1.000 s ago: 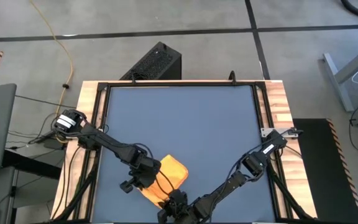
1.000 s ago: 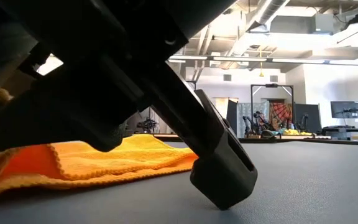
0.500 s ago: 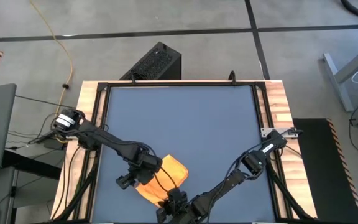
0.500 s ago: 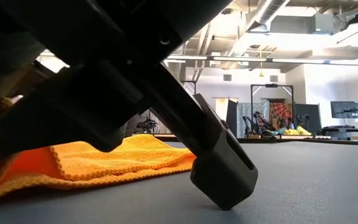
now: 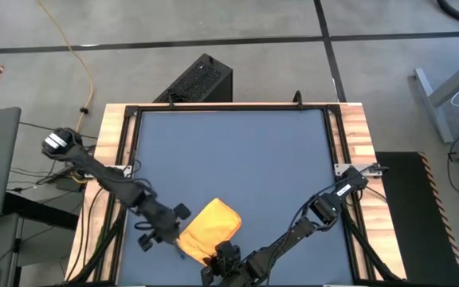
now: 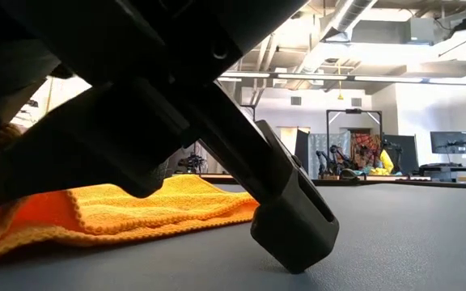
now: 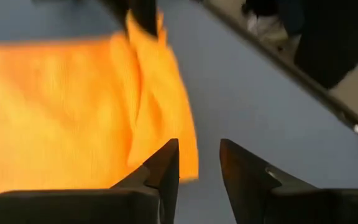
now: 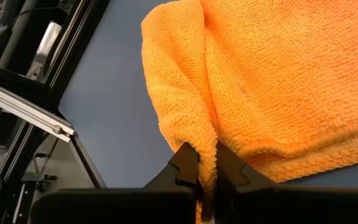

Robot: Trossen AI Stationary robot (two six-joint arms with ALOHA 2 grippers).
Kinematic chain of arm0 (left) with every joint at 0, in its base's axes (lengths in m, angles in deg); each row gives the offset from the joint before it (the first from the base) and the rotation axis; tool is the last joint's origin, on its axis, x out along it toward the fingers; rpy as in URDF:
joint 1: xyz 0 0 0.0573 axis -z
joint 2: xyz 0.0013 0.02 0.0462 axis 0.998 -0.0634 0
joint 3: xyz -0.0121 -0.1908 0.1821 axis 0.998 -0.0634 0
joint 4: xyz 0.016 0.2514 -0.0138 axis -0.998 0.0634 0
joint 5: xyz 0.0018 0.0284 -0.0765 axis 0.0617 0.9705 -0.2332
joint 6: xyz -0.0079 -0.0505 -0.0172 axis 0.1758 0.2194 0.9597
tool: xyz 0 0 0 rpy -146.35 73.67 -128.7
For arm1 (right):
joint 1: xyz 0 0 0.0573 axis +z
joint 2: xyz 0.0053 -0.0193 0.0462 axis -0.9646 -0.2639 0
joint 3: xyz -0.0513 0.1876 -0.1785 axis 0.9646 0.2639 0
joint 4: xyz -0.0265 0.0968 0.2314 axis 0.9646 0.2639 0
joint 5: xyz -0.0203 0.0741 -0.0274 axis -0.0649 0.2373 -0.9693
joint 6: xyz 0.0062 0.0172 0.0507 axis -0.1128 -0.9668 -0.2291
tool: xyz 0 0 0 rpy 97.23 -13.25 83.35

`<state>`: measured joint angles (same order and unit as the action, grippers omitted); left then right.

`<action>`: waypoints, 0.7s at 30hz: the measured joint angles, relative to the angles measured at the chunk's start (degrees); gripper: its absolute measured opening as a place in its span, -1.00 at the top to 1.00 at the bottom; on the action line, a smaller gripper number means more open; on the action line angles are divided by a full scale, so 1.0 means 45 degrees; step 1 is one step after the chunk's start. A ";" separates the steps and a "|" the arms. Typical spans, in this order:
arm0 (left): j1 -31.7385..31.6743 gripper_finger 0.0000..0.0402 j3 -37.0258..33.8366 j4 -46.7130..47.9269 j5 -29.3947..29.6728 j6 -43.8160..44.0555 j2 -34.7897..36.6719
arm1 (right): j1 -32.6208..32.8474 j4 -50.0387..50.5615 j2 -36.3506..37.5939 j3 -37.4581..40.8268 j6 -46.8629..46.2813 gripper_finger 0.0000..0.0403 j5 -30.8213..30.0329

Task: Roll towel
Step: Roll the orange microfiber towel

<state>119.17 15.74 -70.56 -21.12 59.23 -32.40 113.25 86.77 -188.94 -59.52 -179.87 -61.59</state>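
Towel (image 5: 209, 230) is lying folded on the blue table (image 5: 237, 151), lower centre of the high view, no readable tag or lettering showing. Right gripper (image 8: 201, 167) is clenching a fold at the towel's near edge, bottom centre of its wrist frame. Left gripper (image 7: 196, 163) is sitting released just off the towel's left edge, fingers (image 7: 160, 169) apart, nothing between them.
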 joint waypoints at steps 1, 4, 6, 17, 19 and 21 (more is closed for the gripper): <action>0.0308 0.50 -0.0301 -0.0644 0.0268 0.0010 0.0162 | 0.0000 -0.0002 0.0000 0.0000 0.0002 0.81 0.0000; 0.1036 0.51 -0.0948 -0.2362 0.0724 -0.0093 0.0213 | 0.0000 -0.0011 0.0000 0.0000 0.0022 0.81 -0.0003; 0.1384 0.51 -0.1024 -0.2744 0.1039 -0.0390 0.0003 | 0.0000 -0.0027 0.0000 0.0010 0.0031 0.81 -0.0010; 0.2022 0.49 -0.1029 -0.3265 0.2599 -0.1456 -0.0449 | -0.0005 -0.0083 0.0000 0.0010 -0.0012 0.81 -0.0039; 0.1922 0.43 -0.1029 -0.3102 0.2516 -0.1461 -0.0454 | -0.0005 -0.0092 0.0000 0.0010 -0.0012 0.81 -0.0044; 0.1812 0.33 -0.1027 -0.3006 0.2421 -0.1455 -0.0588 | -0.0005 -0.0097 0.0000 0.0010 -0.0008 0.81 -0.0048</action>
<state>127.32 11.11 -84.09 -10.23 52.68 -35.05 113.22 86.33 -188.94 -59.48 -179.90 -61.80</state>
